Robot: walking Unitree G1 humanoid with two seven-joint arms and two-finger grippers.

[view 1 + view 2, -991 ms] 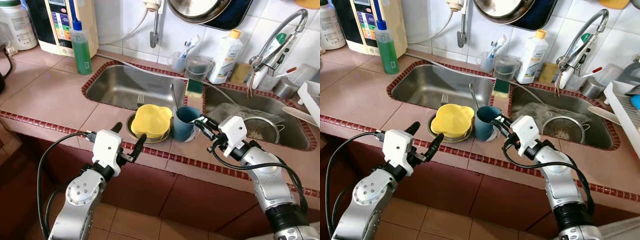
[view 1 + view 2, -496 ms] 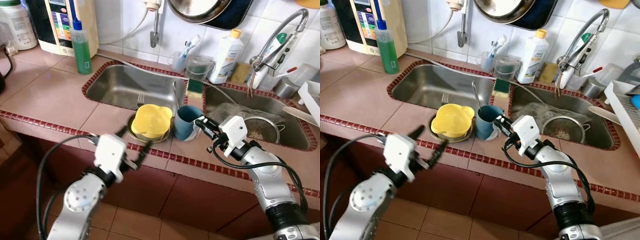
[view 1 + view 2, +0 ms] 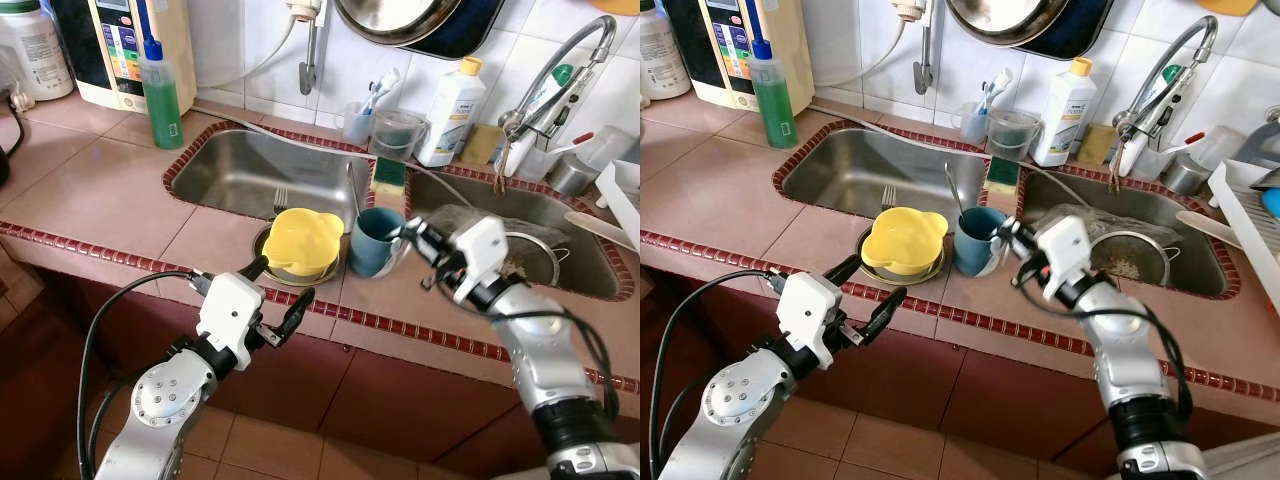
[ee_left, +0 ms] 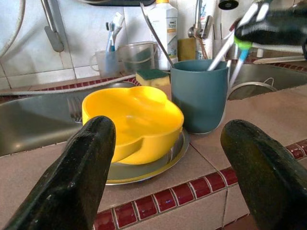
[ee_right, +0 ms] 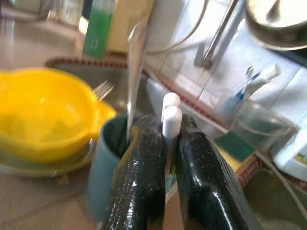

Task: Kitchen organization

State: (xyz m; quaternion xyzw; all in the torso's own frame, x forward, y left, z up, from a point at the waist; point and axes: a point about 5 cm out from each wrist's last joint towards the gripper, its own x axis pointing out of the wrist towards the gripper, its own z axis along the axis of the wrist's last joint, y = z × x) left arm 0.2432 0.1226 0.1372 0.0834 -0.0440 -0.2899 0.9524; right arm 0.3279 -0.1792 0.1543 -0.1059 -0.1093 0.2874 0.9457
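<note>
The right claw [image 3: 408,232] reaches over the blue cup [image 3: 373,243] on the counter [image 3: 100,195], clenched on a white handle [image 5: 171,125], while the left claw [image 3: 278,292] hovers spread before the yellow bowl [image 3: 301,241].

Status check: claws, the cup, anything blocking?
Right claw shut on white utensils, over blue cup. Left claw open, low before yellow bowl. Spoon stands in cup; nothing blocking.

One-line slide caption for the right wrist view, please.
Right gripper clamps white utensil handles above the blue cup.
</note>
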